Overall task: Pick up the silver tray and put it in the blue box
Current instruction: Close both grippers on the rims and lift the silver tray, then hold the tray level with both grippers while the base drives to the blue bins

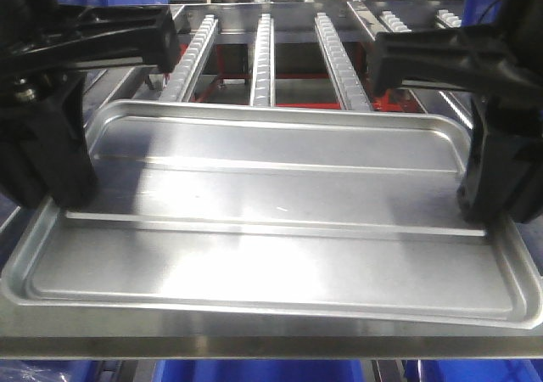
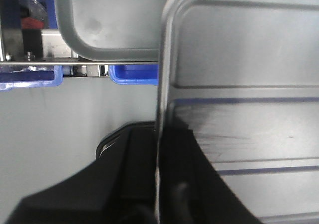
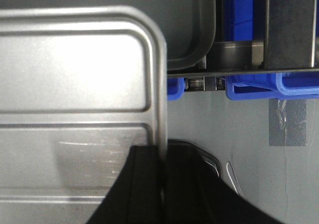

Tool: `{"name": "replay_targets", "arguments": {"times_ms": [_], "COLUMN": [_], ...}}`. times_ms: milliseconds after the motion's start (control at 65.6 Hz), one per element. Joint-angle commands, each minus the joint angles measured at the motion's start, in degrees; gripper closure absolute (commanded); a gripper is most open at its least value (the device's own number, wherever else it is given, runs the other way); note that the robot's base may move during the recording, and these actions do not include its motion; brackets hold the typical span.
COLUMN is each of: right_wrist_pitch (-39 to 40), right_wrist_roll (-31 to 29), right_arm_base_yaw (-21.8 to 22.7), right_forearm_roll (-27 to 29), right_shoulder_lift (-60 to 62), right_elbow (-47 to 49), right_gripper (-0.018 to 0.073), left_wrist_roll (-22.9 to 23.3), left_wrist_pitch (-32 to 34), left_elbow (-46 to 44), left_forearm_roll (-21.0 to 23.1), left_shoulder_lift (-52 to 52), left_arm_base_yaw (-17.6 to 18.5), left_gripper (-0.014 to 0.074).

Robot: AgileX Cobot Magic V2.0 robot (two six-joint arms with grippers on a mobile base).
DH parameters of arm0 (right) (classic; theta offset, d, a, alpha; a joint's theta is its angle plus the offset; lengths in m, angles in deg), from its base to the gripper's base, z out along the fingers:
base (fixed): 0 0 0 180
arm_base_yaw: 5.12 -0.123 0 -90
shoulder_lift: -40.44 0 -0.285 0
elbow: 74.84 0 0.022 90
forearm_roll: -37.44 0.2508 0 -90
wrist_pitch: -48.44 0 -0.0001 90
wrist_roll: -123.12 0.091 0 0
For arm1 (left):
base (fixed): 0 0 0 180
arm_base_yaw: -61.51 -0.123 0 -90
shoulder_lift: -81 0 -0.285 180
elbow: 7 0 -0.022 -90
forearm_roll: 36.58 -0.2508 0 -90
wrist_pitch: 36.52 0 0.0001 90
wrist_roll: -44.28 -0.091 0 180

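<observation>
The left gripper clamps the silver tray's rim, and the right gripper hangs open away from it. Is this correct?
No. The right gripper also clamps the rim of the silver tray, straddling it, as the right wrist view shows. The left gripper does clamp it.

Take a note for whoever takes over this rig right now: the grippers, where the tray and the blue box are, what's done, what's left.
Left gripper: shut on the left rim of the silver tray.
Right gripper: shut on the tray's right rim.
Tray: held between both grippers, in front of the roller rack.
Blue box: only a blue strip shows below the tray's near edge. The tray is not in it.
Done: two-arm grasp.
Left: move the tray over the box, lower it in, open both grippers.
</observation>
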Motion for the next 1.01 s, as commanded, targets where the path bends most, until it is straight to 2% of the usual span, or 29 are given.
{"name": "replay_targets", "arguments": {"times_ms": [0,991], "right_wrist_pitch": [0.9,0.9], "right_wrist_roll": [0.0,0.0], "right_arm_base_yaw": [0.1,0.1], "right_forearm_roll": [-2.8,-2.8], "right_shoulder_lift": [1.1,1.1], "right_elbow": [1.3,1.3], "right_gripper": [0.0491,0.0491], "left_wrist_roll": [0.1,0.1], "left_wrist_pitch": [0.4,0.4], "left_elbow": [-1.6,-1.6], "left_forearm_roll": [-1.1,-0.7], "left_shoulder_lift": [2.0,2.0], "left_arm_base_yaw": [0.4,0.4], "left_gripper": [0.0611,0.0611]}}
